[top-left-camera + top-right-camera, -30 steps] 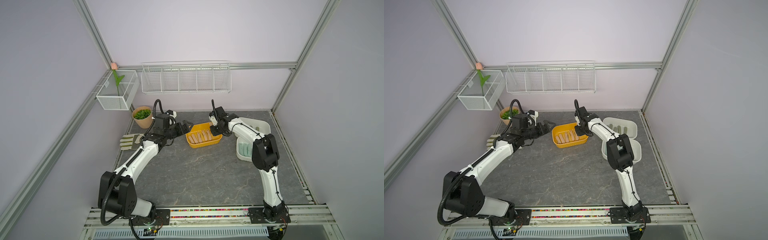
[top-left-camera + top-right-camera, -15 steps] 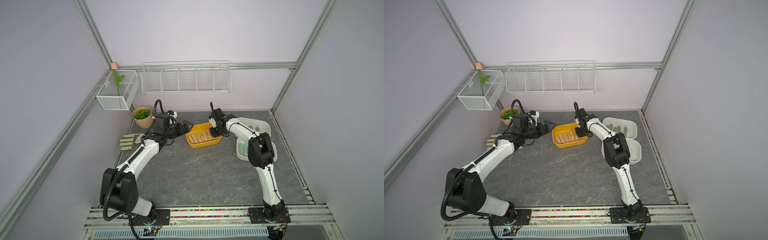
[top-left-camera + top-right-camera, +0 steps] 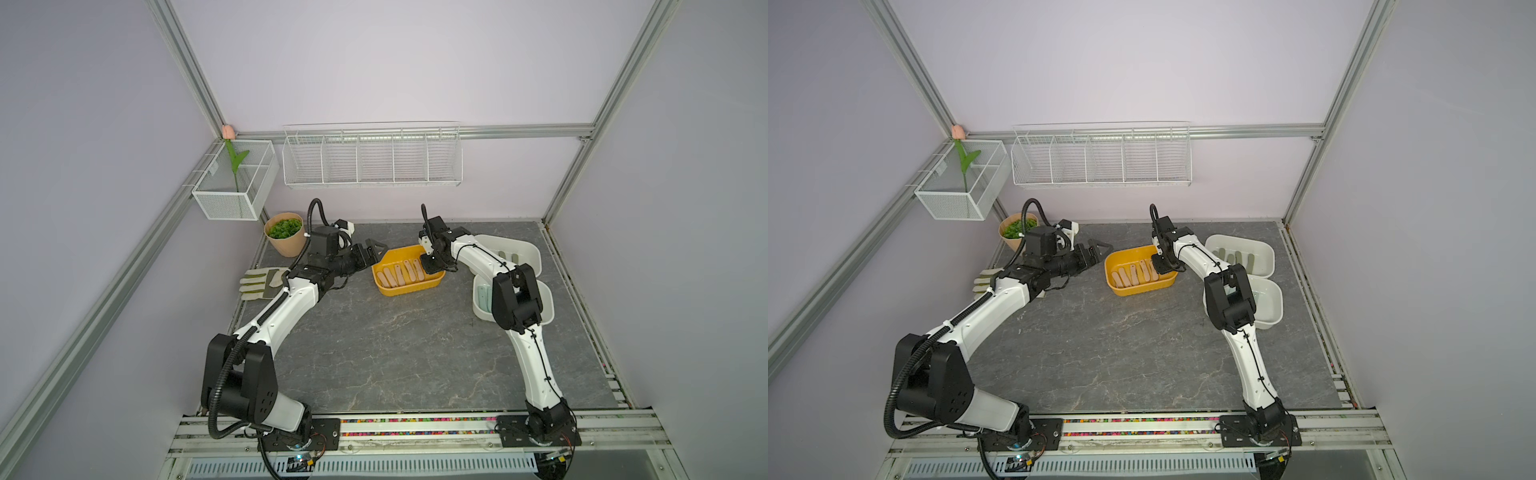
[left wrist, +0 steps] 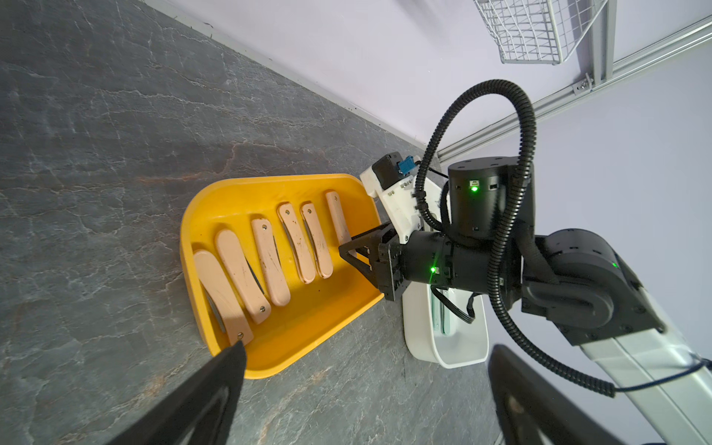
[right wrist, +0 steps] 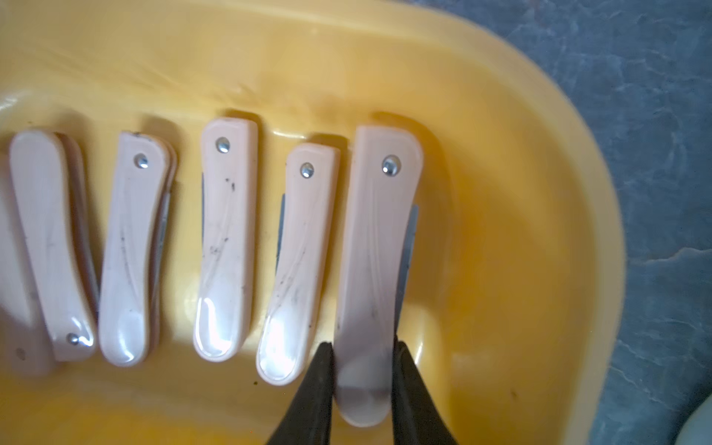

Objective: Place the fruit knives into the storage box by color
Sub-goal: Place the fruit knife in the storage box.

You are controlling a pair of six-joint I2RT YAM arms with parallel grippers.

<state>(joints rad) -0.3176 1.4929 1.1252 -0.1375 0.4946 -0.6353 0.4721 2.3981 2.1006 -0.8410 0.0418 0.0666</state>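
Knives (image 4: 269, 262) in pink, six of them, lie side by side in our yellow box (image 3: 409, 287) near the back of the bench (image 3: 395, 353). Our right hand (image 5: 363, 346) reaches down into that box and is nearly closed, its two black fingers (image 5: 308, 397) pinching the rounded end of the end knife (image 5: 379, 250), the one nearest the box wall. A rivet (image 5: 391, 165) shows at that knife's far end and a strip of grey blade (image 5: 408, 246) along its edge. We cannot tell whether it rests on the box floor or hangs just clear of it. Our left hand (image 4: 366, 346) is spread wide and holds nothing; it hovers just beside the opposite end of the yellow box. Two white boxes sit close together to the right of the yellow one: the far box (image 3: 528, 249) holds olive knives (image 3: 1237, 257), the near box (image 3: 544, 309) holds mint knives (image 3: 482, 297), partly hidden by our right arm (image 3: 515, 299). A glove (image 3: 262, 282) lies at the bench's left edge, a plant pot (image 3: 284, 245) behind it.
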